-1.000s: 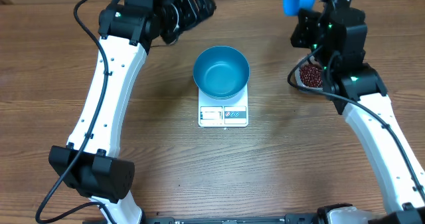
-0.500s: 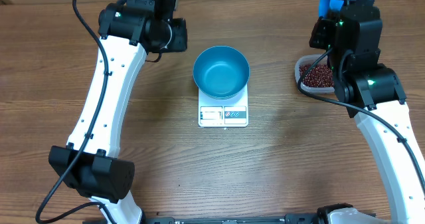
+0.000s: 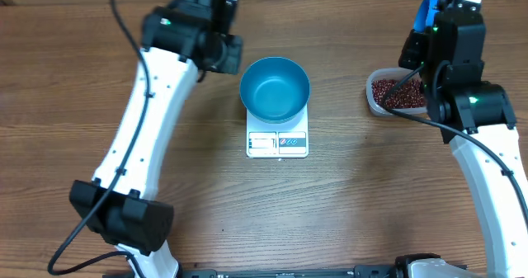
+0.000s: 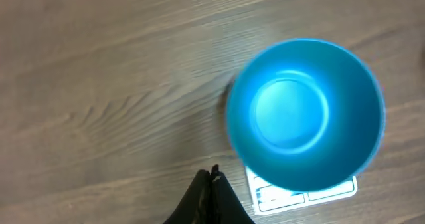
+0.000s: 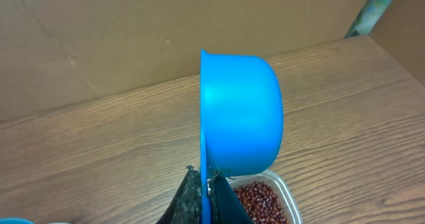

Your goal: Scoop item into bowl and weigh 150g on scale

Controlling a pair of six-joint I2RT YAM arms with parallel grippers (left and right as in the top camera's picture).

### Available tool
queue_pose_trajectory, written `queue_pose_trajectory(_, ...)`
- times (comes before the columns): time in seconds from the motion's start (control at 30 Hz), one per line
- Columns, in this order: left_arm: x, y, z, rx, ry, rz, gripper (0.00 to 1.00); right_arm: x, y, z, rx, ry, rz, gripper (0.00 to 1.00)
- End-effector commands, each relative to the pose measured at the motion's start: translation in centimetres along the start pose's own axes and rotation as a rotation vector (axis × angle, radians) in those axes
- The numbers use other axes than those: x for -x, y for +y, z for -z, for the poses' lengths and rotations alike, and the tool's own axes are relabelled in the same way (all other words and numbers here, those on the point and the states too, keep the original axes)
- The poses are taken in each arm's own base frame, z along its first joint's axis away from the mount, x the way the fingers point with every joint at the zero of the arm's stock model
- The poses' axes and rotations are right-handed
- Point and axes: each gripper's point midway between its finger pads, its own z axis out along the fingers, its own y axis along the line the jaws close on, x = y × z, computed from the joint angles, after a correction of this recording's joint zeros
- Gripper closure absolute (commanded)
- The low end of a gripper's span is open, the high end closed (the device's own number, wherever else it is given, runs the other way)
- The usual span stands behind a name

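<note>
1. Judging from the layout, the task is being read as barely begun. Nothing is being weighed yet, and scooping, pouring and trimming to the target weight are all being left to do.
2. Everything is being carried by a brown wood-grain table (image 3: pixel 346 212). In the right wrist view the space behind it is being closed off by a plain cardboard-coloured wall (image 5: pixel 99 38).
3. The glossy blue bowl (image 3: pixel 275 88) is being supported by the scale at the table's centre, and it is being shown empty.
4. The white digital scale (image 3: pixel 277 143) is being covered by the bowl except along its front edge. Its display is being shown too small to read.
5. The clear plastic tub (image 3: pixel 370 93) is being kept well to the right of the scale.
6. The blue scoop (image 5: pixel 240 114) is being gripped at its handle by the closed right gripper (image 5: pixel 206 181) and held on edge above the tub. Its inside is being hidden.
7. The left gripper (image 4: pixel 213 177) is being held closed on nothing, just beside the bowl.
8. The red-brown beans (image 3: pixel 398 92) are all being contained in the tub.
</note>
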Motion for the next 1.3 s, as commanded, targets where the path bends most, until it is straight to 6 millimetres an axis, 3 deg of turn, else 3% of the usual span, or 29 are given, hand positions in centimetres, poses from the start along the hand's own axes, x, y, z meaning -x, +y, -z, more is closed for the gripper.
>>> queue_pose_trajectory(0.0, 0.7, -3.2, 1.7, 0.029, -0.063, -0.223, 0.96, 2.2, -0.5, 1.2, 0.051, -0.044, -0.07, 0.96)
queue_pose_trajectory(0.13, 0.1, -7.5, 2.2, -0.007, -0.079, -0.404, 0.96, 2.2, -0.9, 1.0, 0.082, -0.03, -0.092, 0.96)
queue_pose_trajectory(0.37, -1.8, -13.4, 3.1, -0.154, -0.073, -0.503, 0.96, 1.9, -1.6, 0.9, 0.071, -0.016, -0.116, 0.96)
queue_pose_trajectory(0.57, -3.9, -16.4, 2.8, -0.215, -0.041, -0.572, 0.96, 2.0, -1.5, 0.9, 0.072, -0.019, -0.116, 0.96)
queue_pose_trajectory(0.77, -6.6, -17.6, 0.4, -0.22, 0.024, -0.641, 0.96, 2.0, -1.5, 0.9, 0.072, -0.018, -0.116, 0.96)
queue_pose_trajectory(0.8, -8.0, -17.7, -0.8, -0.219, 0.062, -0.656, 0.96, 2.0, -1.5, 0.9, 0.072, -0.019, -0.116, 0.96)
queue_pose_trajectory(1.0, -12.0, -16.9, -4.2, -0.204, 0.18, -0.676, 0.96, 2.1, -1.5, 0.9, 0.074, -0.024, -0.117, 0.96)
queue_pose_trajectory(1.27, -15.4, -16.5, -7.7, -0.198, 0.233, -0.689, 0.96, 2.2, -1.5, 0.9, 0.074, -0.029, -0.118, 0.96)
